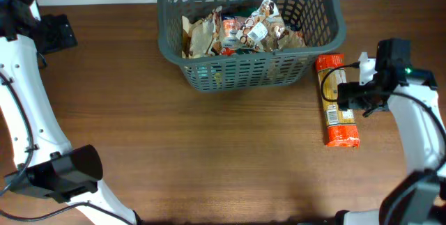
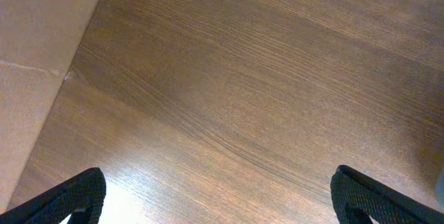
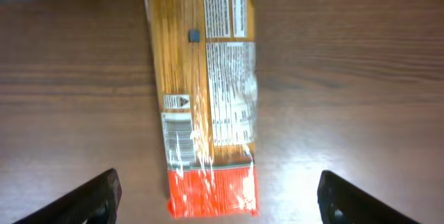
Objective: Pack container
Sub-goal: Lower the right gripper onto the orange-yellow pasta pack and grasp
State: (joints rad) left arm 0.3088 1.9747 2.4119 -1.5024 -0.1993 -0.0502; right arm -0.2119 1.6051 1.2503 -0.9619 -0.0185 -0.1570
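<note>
The right arm bends in from the right edge, its gripper (image 3: 218, 189) spread wide and empty above the orange packet (image 3: 201, 92). The left gripper (image 2: 218, 186) hangs equally open over the table (image 2: 243, 78). The basket (image 1: 244, 72) sits far-centre, just beside the packet.

The packet (image 3: 205, 92) is cut off above, its print blurred.
</note>
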